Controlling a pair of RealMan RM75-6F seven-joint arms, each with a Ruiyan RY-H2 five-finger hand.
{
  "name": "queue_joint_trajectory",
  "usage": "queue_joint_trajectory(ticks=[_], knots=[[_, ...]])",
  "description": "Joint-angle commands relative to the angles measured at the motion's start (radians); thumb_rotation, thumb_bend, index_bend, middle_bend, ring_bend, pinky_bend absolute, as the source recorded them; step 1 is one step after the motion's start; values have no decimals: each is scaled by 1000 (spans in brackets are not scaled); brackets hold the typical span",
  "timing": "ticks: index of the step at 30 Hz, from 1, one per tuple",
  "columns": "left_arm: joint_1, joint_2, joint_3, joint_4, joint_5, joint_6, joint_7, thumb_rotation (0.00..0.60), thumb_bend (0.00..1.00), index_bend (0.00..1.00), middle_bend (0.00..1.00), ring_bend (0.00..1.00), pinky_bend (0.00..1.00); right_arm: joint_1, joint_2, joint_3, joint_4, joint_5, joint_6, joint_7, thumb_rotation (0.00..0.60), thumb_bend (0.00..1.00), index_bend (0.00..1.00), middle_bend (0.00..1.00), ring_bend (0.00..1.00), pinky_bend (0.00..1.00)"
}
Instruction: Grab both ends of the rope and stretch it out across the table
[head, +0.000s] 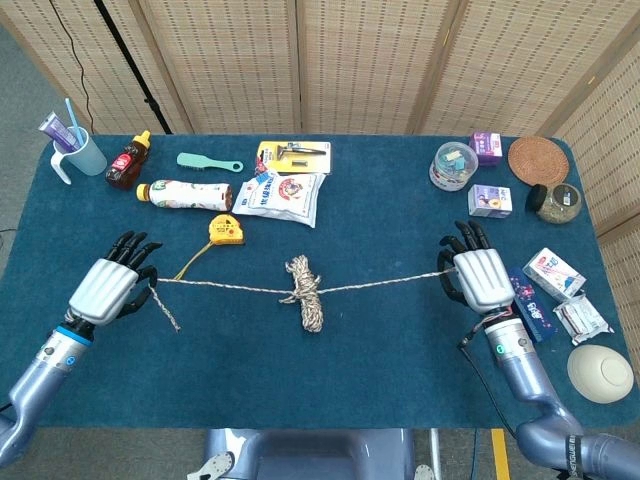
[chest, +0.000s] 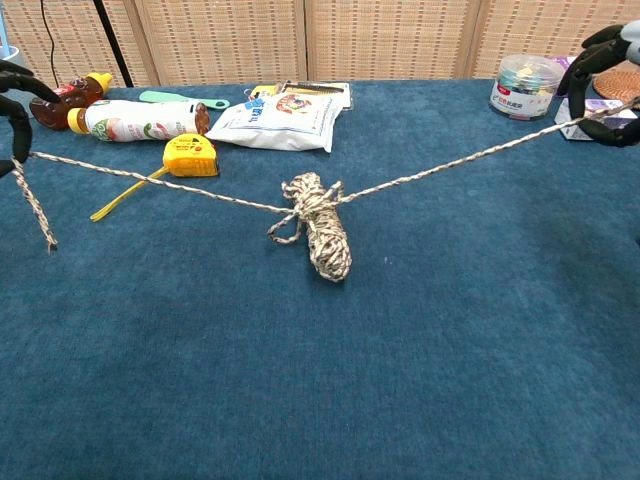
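Left hand (head: 103, 289): dark fingers (head: 146, 283) pinched round one end of the rope (head: 230, 288), a short tail hanging loose below the grip. Right hand (head: 480, 279): fingers likewise curled onto the other end, at the far right. One rope, two hands, one end each. The rope's long axis runs left to right across the tabletop (head: 380, 370), both strands raised slightly and sloping down to the middle. There one wound bundle (head: 304, 291) rests on the cloth, not yet paid out, lying crosswise to the strands. It sits about midway, a little nearer the left hand, so neither is clearly favoured. Judgement: further stretching means each hand drawing outward, away from the bundle, along the rope's own line. Just behind the left strand lies one yellow tape measure (head: 226, 229), its tape passing under the rope.
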Motion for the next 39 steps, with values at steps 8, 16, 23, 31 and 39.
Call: queue_joint_trajectory(ticks=[8,16,23,31,39], knots=[[53,65,-13,39,-39,20,-41,600,470,633,168,23,0,-28,54,4,1,8,25,28,600,540,616,290,78,0],[80,93,-27,73,-72,14,-57,600,470,633,168,22,0,-42,83,11,10,16,37,44,600,540,616,291,78,0],[93,116,-45,91,-95,7,-67,600,469,633,168,22,0,-52,107,15,15,18,46,53,600,540,616,291,78,0],[101,136,-61,99,-111,-3,-57,600,470,632,168,20,0,-59,130,21,18,25,52,57,600,540,616,291,78,0],[101,136,-75,82,-111,-8,-75,600,470,633,169,20,0,-61,142,21,-4,10,55,73,600,541,616,291,78,0]])
